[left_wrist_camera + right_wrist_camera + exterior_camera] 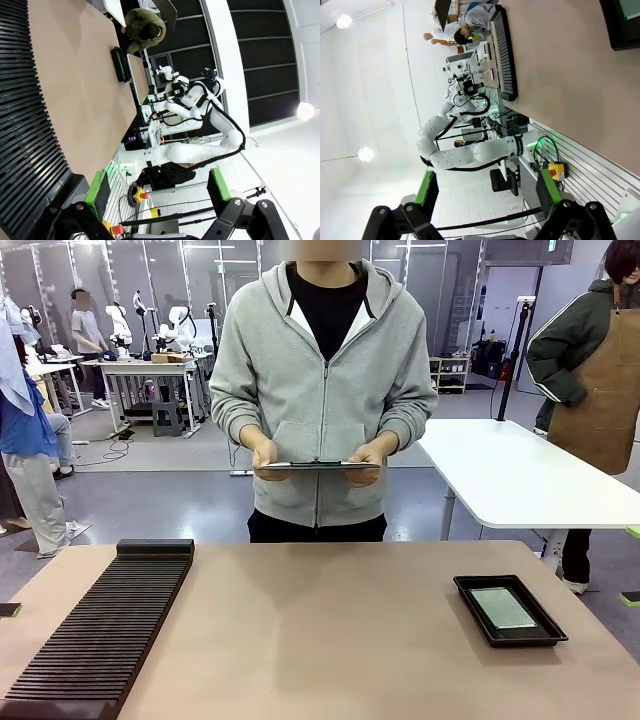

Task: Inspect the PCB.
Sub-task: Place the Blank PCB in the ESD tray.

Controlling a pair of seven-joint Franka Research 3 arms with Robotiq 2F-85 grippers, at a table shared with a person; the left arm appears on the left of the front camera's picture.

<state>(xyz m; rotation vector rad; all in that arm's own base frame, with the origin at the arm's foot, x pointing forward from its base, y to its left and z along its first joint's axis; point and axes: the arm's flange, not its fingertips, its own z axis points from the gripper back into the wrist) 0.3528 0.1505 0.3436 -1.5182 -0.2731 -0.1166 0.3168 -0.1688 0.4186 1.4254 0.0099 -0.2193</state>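
Both jaws open; PCB (503, 607) in black tray (478, 603), slotted rack (100, 630) well apart, person's tablet (318, 465) beyond.

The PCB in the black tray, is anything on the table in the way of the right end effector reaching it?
Nothing visible blocks it. The PCB lies uncovered in the black tray with bare table around it. The slotted rack sits far left. The right end effector is open.
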